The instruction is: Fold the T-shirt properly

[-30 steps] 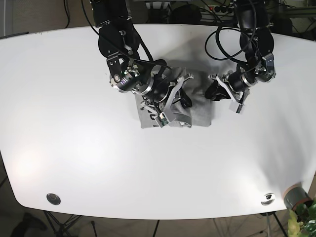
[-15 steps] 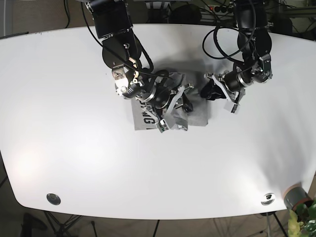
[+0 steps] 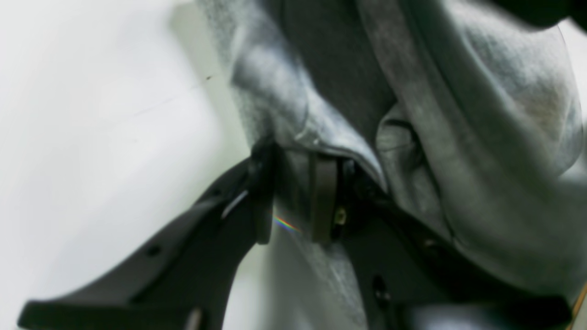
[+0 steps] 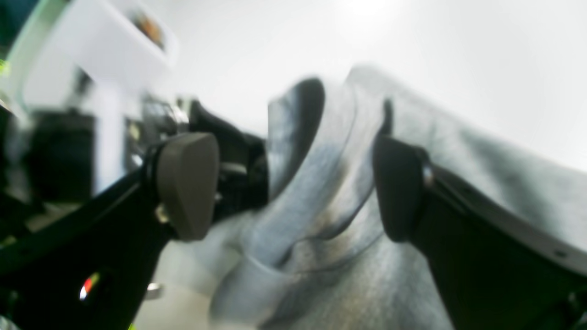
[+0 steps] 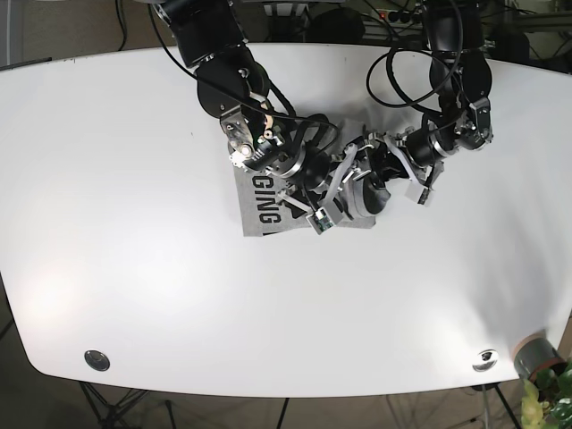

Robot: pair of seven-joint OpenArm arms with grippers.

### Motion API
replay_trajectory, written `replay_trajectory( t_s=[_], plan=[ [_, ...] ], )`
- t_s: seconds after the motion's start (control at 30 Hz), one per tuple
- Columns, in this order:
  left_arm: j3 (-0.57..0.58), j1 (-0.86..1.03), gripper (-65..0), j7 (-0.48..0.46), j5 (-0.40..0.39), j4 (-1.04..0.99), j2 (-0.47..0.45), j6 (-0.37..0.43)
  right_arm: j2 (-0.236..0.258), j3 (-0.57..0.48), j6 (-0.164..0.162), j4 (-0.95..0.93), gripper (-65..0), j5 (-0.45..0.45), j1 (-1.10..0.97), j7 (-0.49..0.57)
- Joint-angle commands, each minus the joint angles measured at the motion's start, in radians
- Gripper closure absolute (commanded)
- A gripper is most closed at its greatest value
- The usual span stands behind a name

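Two black robot arms meet over a grey cotton T-shirt (image 5: 268, 201) lying just above the middle of the white oval tabletop (image 5: 134, 268) in the base view. The shirt is partly folded into a rough rectangle; black printed letters reading "GING" show on its left part, while its right part is bunched up under the two grippers.

The right gripper (image 5: 344, 192), reaching in from the upper left of the base view, sits over the shirt's right half. In the right wrist view its jaws stand spread wide, the brown pad (image 4: 188, 183) on the left of the frame and the other pad (image 4: 396, 188) on the right, with a raised fold of grey cloth (image 4: 316, 183) standing up between them. Whether either pad touches the cloth cannot be told through the blur.

The left gripper (image 5: 386, 172), coming from the upper right of the base view, is at the shirt's right edge, close beside the other gripper. In the left wrist view its jaws are pressed nearly together, pinching a thin edge of the grey fabric (image 3: 293, 192) just below centre frame; the rest of the shirt drapes in thick folds across the upper right of that frame.

A small grey pot with a green plant (image 5: 541, 362) stands at the lower right corner of the base view.
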Motion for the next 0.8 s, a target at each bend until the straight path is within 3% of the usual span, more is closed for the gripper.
replay_trajectory(
  t_s=[0.0, 0.23, 0.5, 0.6, 0.77],
  plan=[
    [-0.006, -0.009, -11.0, 0.014, -0.020, 0.028, -0.010, -0.001, 0.008, 0.013, 0.005, 0.072, -50.1, 0.028, 0.000, 0.019],
    [-0.082, 0.023, -11.0, 0.014, -0.175, 0.108, -0.078, -0.001, 0.038, 0.090, 0.005, 0.175, -50.1, 0.028, -0.057, 0.019],
    [-0.171, 0.042, -11.1, 0.012, -0.182, 0.131, -0.173, -0.001, 0.079, 0.185, 0.000, 0.197, -49.8, 0.028, -0.083, 0.024],
    [-0.155, 0.046, -11.3, 0.014, -0.182, 0.136, -0.185, -0.001, 0.079, 0.240, -0.001, 0.183, -44.4, 0.028, -0.060, 0.024],
    [-0.087, 0.048, -11.3, 0.014, -0.183, 0.177, -0.199, -0.001, 0.077, 0.294, -0.001, 0.092, -24.4, 0.028, -0.006, 0.025]
  ],
)
